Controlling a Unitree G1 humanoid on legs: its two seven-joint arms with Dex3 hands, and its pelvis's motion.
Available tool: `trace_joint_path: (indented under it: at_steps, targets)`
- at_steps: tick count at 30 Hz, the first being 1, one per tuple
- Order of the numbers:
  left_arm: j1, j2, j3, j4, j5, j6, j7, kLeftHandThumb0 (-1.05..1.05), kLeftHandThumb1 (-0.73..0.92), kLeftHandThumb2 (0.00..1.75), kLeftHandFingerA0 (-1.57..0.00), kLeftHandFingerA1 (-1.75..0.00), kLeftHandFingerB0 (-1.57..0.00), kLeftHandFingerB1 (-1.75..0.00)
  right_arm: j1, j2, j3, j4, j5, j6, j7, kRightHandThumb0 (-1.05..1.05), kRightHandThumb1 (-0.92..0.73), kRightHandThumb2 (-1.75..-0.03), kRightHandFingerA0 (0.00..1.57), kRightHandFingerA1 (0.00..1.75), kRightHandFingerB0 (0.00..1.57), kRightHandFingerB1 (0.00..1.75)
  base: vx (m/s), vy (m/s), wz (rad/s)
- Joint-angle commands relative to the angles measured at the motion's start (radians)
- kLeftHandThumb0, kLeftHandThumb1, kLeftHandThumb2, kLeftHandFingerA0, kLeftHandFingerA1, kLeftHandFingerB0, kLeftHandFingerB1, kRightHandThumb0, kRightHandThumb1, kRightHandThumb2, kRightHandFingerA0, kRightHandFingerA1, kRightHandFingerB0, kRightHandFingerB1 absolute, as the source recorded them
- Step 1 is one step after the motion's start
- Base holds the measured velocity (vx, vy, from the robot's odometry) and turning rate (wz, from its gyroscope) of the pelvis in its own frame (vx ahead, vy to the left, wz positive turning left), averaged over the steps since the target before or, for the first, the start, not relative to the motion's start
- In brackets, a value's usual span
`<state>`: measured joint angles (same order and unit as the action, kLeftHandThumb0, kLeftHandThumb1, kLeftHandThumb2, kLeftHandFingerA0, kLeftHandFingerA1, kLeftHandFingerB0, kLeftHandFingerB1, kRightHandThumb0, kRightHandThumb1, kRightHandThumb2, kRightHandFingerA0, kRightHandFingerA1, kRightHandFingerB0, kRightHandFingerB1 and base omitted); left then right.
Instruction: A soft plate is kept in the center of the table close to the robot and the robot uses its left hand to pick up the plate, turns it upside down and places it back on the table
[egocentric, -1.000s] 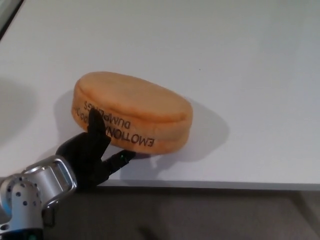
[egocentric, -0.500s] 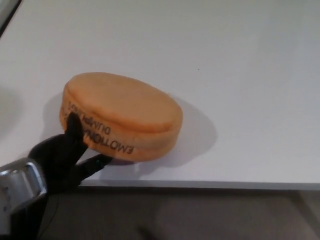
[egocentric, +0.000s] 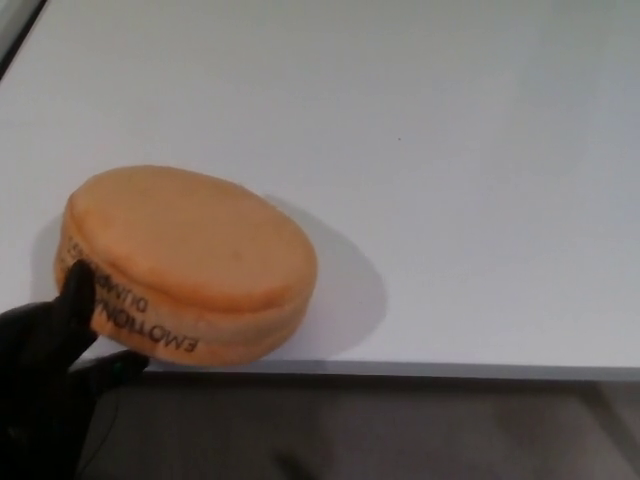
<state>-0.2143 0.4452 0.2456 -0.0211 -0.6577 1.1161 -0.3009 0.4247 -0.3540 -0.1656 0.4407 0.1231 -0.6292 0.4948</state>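
Note:
A thick, round, orange soft plate (egocentric: 190, 255) with upside-down black lettering on its rim is held up above the table's front left edge. My black left hand (egocentric: 55, 355) comes in from the bottom left corner. One finger (egocentric: 78, 290) presses on the plate's near-left rim and another reaches under its lower edge, so the hand grips the plate. The right hand does not show.
The white table (egocentric: 450, 150) stretches away behind and to the right of the plate. Its front edge (egocentric: 450, 370) runs across the lower picture, with dark floor below. A dark strip marks the table's far left corner.
The plate has moved left and nearer the front edge, carried above the table by my left hand. The hand has pulled back toward the bottom left corner; its silver wrist has left the picture.

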Motion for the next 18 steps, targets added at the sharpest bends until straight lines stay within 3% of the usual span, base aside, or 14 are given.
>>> trace_joint_path:
  at_steps: [1, 6, 8, 9, 10, 11, 12, 13, 14, 15, 18]
  targets:
    - [0.020, 0.051, 0.011, 0.002, -0.019, 0.041, -0.069, -1.05, 0.73, 1.18, 0.00, -0.24, 0.00, -0.04, 0.000, -0.018, -0.005, -0.003, -0.005, -0.002, -0.005, -0.71, -0.87, -0.66, 0.55, 0.48, 0.38, 0.32, 0.00, 0.000, 0.00]
    - [0.025, 0.091, -0.044, -0.010, 0.008, 0.029, -0.100, -1.05, 0.77, 1.21, 0.00, -0.27, 0.00, -0.06, 0.000, -0.015, -0.005, 0.002, -0.002, -0.007, -0.003, -0.71, -0.87, -0.66, 0.56, 0.48, 0.38, 0.33, 0.00, 0.000, 0.00]
    - [0.005, 0.062, -0.082, -0.039, 0.067, -0.020, -0.026, -1.04, 0.79, 1.19, -0.01, -0.24, -0.02, -0.02, -0.007, -0.019, -0.013, 0.009, 0.005, -0.008, -0.002, -0.73, -0.86, -0.67, 0.57, 0.49, 0.39, 0.33, 0.00, 0.000, 0.00]
    - [-0.001, 0.029, -0.077, -0.052, 0.085, -0.054, 0.012, -0.40, 0.36, 1.02, -0.02, -0.53, 0.00, -0.50, -0.006, -0.017, -0.012, 0.009, 0.009, -0.004, 0.001, -0.70, -0.70, -1.06, 0.50, 0.61, 0.29, 0.49, 0.00, 0.000, 0.00]
    - [0.000, -0.002, -0.064, -0.068, 0.096, -0.073, 0.051, -0.40, 0.36, 1.02, -0.02, -0.53, 0.00, -0.50, -0.003, -0.014, -0.010, 0.011, 0.003, -0.010, -0.003, -0.70, -0.70, -1.06, 0.50, 0.61, 0.29, 0.49, 0.00, 0.000, 0.00]
    - [-0.001, -0.041, -0.054, -0.075, 0.117, -0.098, 0.097, -0.85, 0.75, 0.63, -0.38, -0.61, -0.38, -0.40, -0.002, -0.013, -0.007, 0.017, -0.004, -0.018, -0.004, -0.71, -0.88, -0.66, 0.57, 0.48, 0.38, 0.33, 0.00, 0.000, 0.00]
    - [-0.001, -0.060, -0.048, -0.079, 0.129, -0.108, 0.117, -0.85, 0.75, 0.63, -0.38, -0.61, -0.38, -0.40, -0.002, -0.012, -0.005, 0.019, -0.007, -0.022, -0.005, -0.71, -0.88, -0.66, 0.57, 0.48, 0.38, 0.33, 0.00, 0.000, 0.00]
    - [-0.032, -0.150, -0.050, -0.057, 0.166, -0.171, 0.198, -0.58, 0.65, 0.60, -0.86, -1.18, -0.70, -1.11, -0.002, -0.006, 0.001, 0.025, -0.010, -0.023, -0.005, -0.74, -0.87, -0.66, 0.56, 0.48, 0.37, 0.32, 0.00, 0.000, 0.00]
    - [-0.048, -0.200, -0.049, -0.045, 0.185, -0.200, 0.245, -0.49, 0.48, 0.89, -1.04, -1.24, -0.82, -1.12, -0.002, -0.004, 0.001, 0.028, -0.008, -0.027, -0.004, -0.73, -0.87, -0.66, 0.56, 0.48, 0.37, 0.33, 0.00, 0.000, 0.00]
    - [-0.061, -0.247, -0.050, -0.035, 0.206, -0.222, 0.293, -0.32, 0.56, 0.61, -0.97, -1.62, -0.77, -1.39, -0.002, -0.005, 0.000, 0.033, -0.011, -0.033, -0.006, -0.74, -0.87, -0.66, 0.56, 0.47, 0.37, 0.32, 0.00, 0.000, 0.00]
    - [-0.106, -0.342, -0.114, 0.012, 0.305, -0.302, 0.394, -0.30, 0.53, 0.64, -1.02, -1.75, -0.82, -1.53, 0.001, -0.007, -0.005, 0.029, -0.003, -0.024, -0.007, -0.71, -0.88, -0.66, 0.57, 0.48, 0.37, 0.33, 0.00, 0.000, 0.00]
